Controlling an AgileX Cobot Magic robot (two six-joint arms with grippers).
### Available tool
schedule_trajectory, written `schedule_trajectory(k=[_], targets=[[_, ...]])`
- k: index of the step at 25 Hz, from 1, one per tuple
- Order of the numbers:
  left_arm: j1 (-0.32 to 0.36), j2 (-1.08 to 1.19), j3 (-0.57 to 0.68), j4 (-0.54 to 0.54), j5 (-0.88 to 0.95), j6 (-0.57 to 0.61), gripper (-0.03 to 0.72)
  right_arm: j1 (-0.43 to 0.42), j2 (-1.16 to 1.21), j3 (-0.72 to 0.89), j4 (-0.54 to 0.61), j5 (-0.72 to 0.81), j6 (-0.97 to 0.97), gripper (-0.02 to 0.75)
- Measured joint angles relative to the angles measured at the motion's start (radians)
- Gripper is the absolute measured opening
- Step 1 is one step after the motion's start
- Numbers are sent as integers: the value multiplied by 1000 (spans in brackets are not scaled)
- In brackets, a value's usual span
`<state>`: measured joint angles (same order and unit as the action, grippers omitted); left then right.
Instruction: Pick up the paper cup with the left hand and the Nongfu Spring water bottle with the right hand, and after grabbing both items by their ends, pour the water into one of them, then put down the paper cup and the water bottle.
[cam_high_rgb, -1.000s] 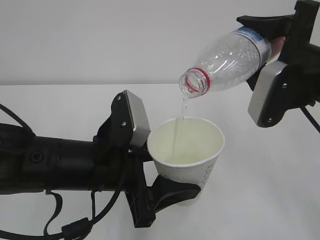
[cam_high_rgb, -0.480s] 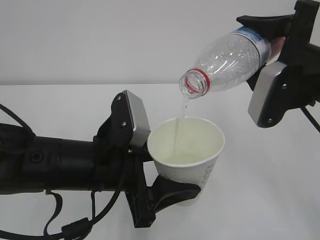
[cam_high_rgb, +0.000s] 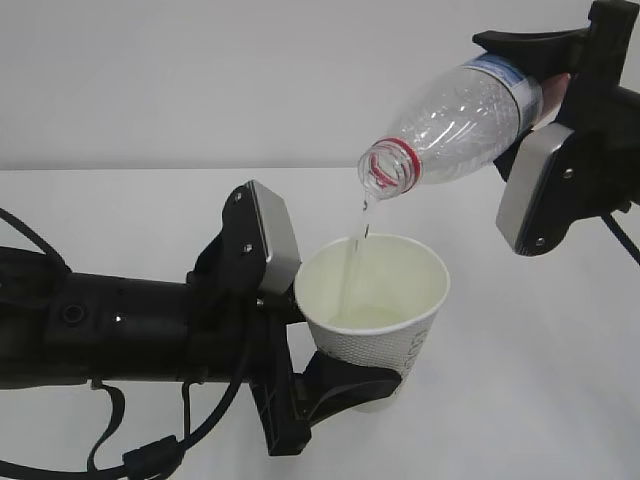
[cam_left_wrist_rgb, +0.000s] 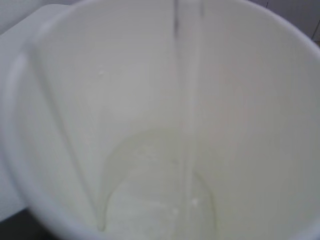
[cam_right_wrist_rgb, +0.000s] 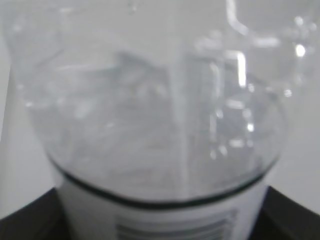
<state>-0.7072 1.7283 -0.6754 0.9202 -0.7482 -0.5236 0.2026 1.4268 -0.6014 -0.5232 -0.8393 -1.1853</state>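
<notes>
The white paper cup is held upright above the table, with my left gripper shut round its lower part. The Nongfu Spring water bottle lies tilted above it, red-ringed mouth pointing down-left. My right gripper is shut on its labelled end. A thin stream of water falls from the mouth into the cup. The left wrist view looks into the cup, showing the stream and a shallow pool. The bottle and its label fill the right wrist view.
A white table lies below both arms, with a plain white wall behind. Black cables of the left arm hang at the lower left. Grey plates sit on the left arm and the right arm.
Water keeps running from the bottle into the cup. Neither arm, the cup nor the bottle has visibly shifted.
</notes>
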Motion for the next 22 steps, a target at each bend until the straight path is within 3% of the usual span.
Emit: schedule_trajectory(k=[22], targets=[[0,0,0,0,0,0,543,0,0,0,0,-2,0,512]])
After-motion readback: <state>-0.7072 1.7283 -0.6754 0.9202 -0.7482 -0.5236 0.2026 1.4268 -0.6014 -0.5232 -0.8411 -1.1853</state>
